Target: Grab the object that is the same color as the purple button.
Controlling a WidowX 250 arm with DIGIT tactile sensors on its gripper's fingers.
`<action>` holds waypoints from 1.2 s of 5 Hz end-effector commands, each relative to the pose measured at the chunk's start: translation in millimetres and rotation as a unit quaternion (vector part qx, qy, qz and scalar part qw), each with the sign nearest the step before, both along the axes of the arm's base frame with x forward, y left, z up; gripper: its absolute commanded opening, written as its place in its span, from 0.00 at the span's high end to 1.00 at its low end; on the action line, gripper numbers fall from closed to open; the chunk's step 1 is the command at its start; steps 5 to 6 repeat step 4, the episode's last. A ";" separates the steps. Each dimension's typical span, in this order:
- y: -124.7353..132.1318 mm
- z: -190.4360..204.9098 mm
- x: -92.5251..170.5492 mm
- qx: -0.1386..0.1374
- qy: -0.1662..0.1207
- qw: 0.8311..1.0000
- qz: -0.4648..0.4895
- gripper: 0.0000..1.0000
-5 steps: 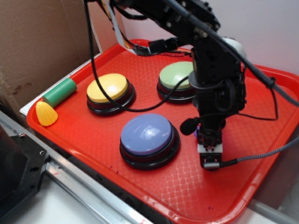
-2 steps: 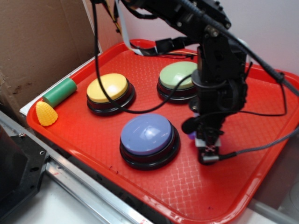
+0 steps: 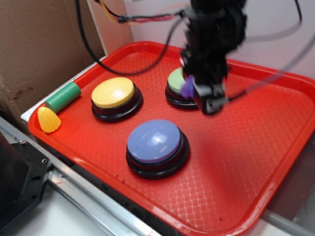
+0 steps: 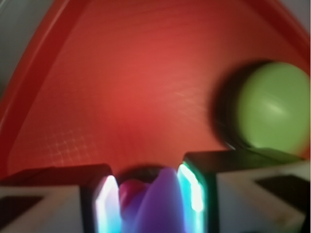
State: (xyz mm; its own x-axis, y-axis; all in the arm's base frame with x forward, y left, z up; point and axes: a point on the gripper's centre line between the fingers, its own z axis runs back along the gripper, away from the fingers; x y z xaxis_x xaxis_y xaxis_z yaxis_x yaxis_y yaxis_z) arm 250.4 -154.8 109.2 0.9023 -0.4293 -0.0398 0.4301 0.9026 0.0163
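Grab: looks done | gripper (image 3: 197,91) pinched on purple toy (image 3: 187,87), which I see between the pads in the wrist view (image 4: 160,204) | toy held clear of red tray (image 3: 256,162), up by green button (image 3: 178,81) | purple button (image 3: 156,142) untouched | left: I judge nothing beyond holding.

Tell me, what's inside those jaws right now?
A small purple toy, pinched between the jaws and lifted above the red tray. Its lower part runs off the wrist picture, so its full shape stays unseen.
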 end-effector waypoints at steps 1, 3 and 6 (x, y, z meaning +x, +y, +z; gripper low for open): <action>60.9 80.9 -28.8 -0.041 -0.060 0.986 0.148 1.00; 103.9 88.7 -49.4 -0.067 -0.075 0.966 0.236 1.00; 102.3 80.5 -42.2 -0.039 -0.058 0.963 0.260 1.00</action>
